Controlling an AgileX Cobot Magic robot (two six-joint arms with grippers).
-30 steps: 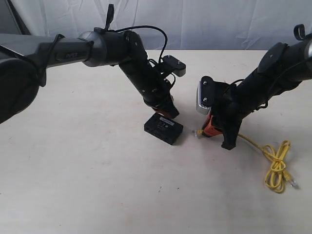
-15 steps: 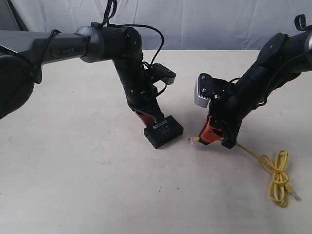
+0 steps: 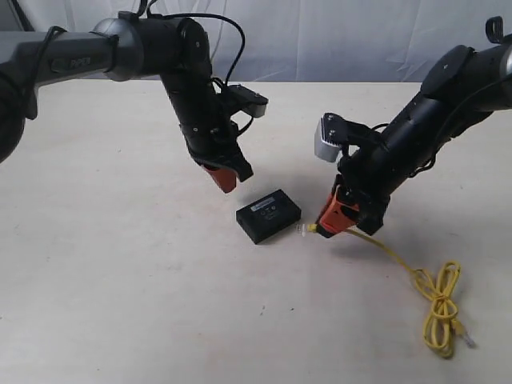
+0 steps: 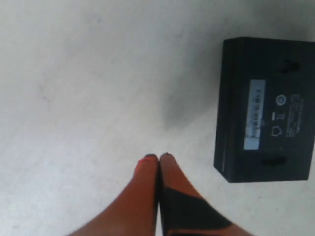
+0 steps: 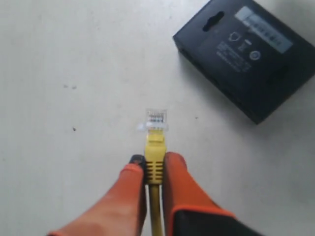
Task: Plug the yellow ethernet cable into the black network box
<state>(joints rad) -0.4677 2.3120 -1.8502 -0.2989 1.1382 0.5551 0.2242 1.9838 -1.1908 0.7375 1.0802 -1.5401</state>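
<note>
The black network box (image 3: 269, 215) lies flat on the table, its white label strip up; it also shows in the left wrist view (image 4: 266, 129) and the right wrist view (image 5: 247, 56). My right gripper (image 3: 326, 226) is shut on the yellow ethernet cable (image 3: 400, 262) just behind its clear plug (image 5: 156, 119), which points at the box from a short gap to its right. The cable trails right to a knotted loop (image 3: 440, 310). My left gripper (image 3: 225, 179) hangs shut and empty above the table, up and left of the box, its orange fingertips (image 4: 147, 162) pressed together.
A pale tabletop (image 3: 120, 272) spreads around the box. A light curtain (image 3: 360, 32) closes off the back. The cable's free end with its second plug (image 3: 466, 339) lies near the front right.
My left gripper has lifted away up and left. The right gripper has carried the plug left and higher, closer to the box, dragging the loop along.
</note>
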